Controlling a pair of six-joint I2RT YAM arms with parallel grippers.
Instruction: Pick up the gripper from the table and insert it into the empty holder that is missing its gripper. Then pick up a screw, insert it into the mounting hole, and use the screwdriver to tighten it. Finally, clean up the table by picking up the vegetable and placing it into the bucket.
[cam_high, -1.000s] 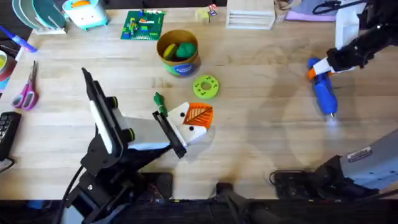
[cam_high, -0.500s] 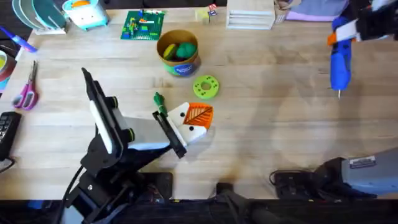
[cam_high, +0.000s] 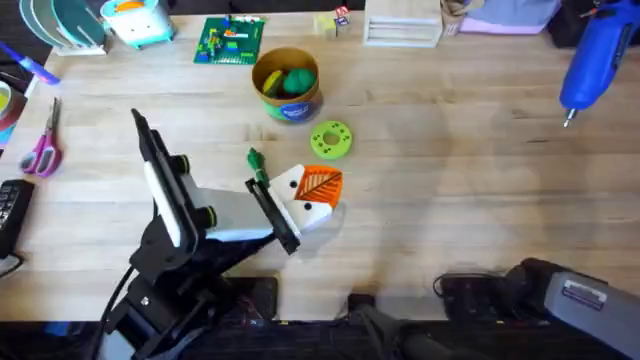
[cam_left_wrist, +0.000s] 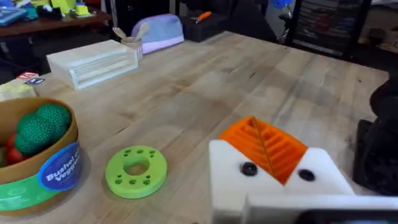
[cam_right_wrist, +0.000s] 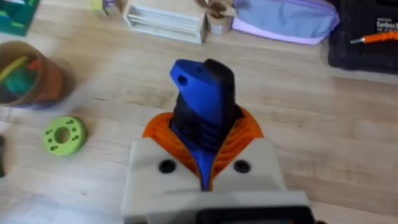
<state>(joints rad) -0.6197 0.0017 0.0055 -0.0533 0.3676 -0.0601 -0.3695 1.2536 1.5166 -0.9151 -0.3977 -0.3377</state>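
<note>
Your right gripper (cam_right_wrist: 205, 171) is clamped on the stout blue powered screwdriver (cam_high: 592, 55), raised at the far right with its silver tip down — it looks rigid and top-heavy, so grip mid-body. The left gripper's fingers are shut; the orange ribbed pad (cam_high: 318, 186) sits on the white wedge holder (cam_high: 300, 205), near centre.

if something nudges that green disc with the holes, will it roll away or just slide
Probably just slide. The green disc lies flat on the table, so a nudge has no edge to roll on. It looks like hard moulded plastic with a centre hole and small holes around it, so likely stiff and light. The bucket stands close behind it and might stop a push that way.
</note>
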